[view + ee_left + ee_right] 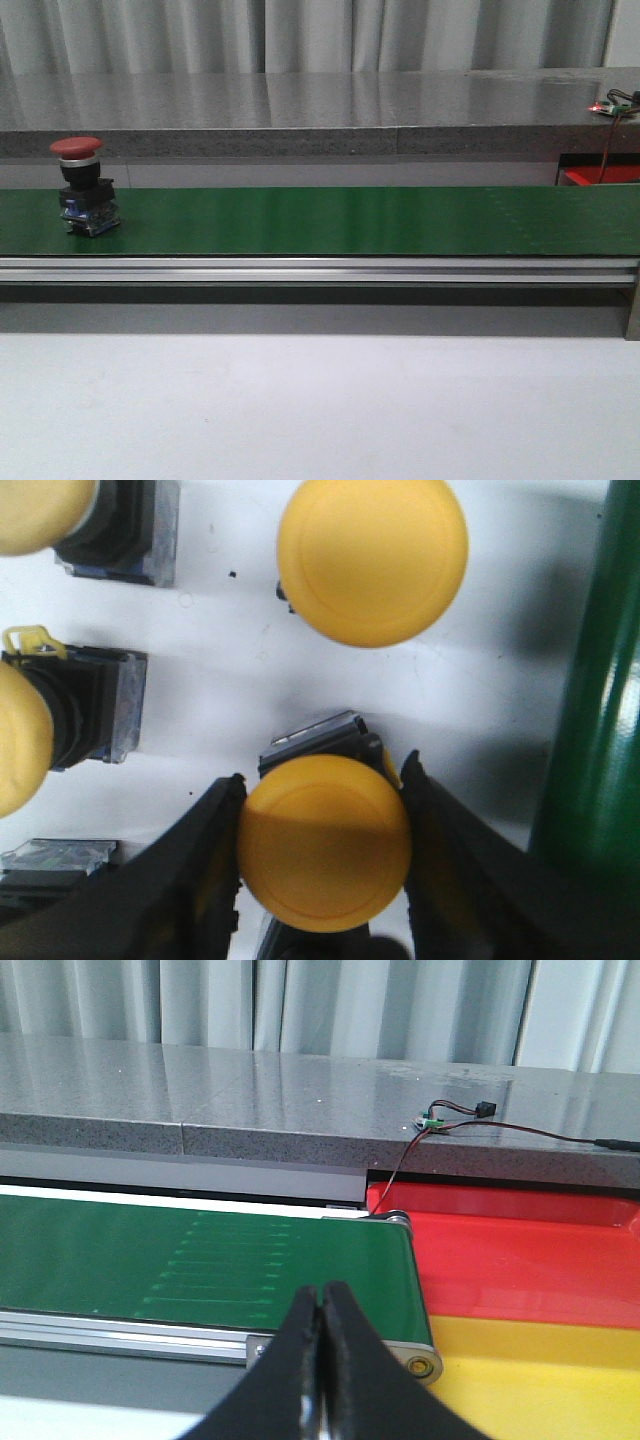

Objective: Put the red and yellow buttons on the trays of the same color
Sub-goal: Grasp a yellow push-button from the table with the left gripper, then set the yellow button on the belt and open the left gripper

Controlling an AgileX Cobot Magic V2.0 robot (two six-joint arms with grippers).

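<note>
Apparently smooth domed yellow button point(323, 842) between black fingers point(195, 865).

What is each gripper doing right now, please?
Left gripper: fingers against both sides of a yellow button, shut on it.
Right gripper: shut, fingers together, holding nothing.

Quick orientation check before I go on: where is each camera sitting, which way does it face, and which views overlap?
Front view: looks forward across the green conveyor belt carrying a red button at its left; no arm shows.
Left wrist view: looks straight down on yellow buttons on a white surface; left pincer brackets a yellow button.
Right wrist view: looks over the belt's end toward the red tray and yellow tray; right pincer closed, empty.
Shared: the belt appears in all three; front and right wrist views share the grey counter.
</note>
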